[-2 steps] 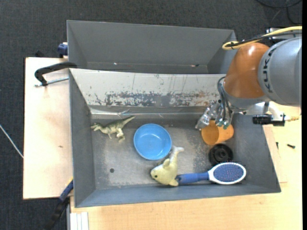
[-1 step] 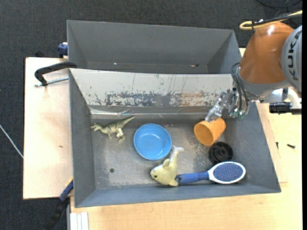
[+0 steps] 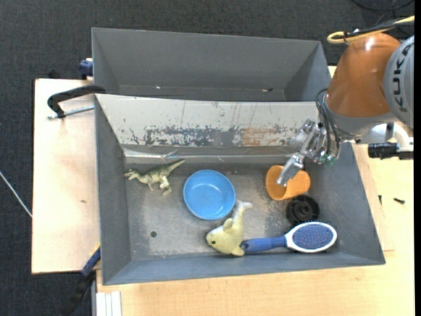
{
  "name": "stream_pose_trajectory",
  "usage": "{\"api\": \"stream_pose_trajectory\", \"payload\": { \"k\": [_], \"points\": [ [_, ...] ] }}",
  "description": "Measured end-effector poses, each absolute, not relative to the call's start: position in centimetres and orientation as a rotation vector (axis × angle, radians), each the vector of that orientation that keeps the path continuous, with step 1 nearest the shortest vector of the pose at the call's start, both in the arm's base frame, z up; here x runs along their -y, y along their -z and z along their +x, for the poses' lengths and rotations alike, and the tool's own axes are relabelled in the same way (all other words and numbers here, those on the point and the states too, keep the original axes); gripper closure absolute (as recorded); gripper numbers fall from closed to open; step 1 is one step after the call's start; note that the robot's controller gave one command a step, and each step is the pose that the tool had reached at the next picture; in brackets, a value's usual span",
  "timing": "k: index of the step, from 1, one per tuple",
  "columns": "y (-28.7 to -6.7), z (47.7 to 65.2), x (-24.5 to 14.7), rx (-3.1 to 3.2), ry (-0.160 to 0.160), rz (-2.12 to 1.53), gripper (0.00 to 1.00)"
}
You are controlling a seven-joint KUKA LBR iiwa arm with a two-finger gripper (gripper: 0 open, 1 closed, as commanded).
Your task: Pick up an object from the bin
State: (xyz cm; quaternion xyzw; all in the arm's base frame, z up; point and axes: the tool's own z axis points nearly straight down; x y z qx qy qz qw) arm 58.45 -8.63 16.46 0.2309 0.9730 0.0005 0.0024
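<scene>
The gripper (image 3: 290, 172), its state not determinable, is set at the rim of the orange cup (image 3: 289, 185) at the bin's (image 3: 197, 64) right; slippage is risked if only the thin wall is caught.

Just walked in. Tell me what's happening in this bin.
The robot arm reaches in from the right, its hand down at the rim of an orange cup near the grey bin's right wall. Whether it grips the cup cannot be told. Nearby lie a black round part and a blue brush; further left, a yellow plush fish, a blue bowl and a toy dinosaur.
</scene>
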Motion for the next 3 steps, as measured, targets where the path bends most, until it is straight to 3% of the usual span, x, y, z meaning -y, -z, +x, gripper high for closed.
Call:
{"api": "stream_pose_trajectory", "payload": {
  "k": [1,2,3],
  "points": [
    [-8.3,58.1,8.2,-3.092,-0.001,0.590,0.00],
    [-9.0,58.6,8.2,-3.074,-0.003,0.588,1.00],
    [-19.9,58.9,7.8,-3.068,-0.003,0.603,1.00]
  ]
}}
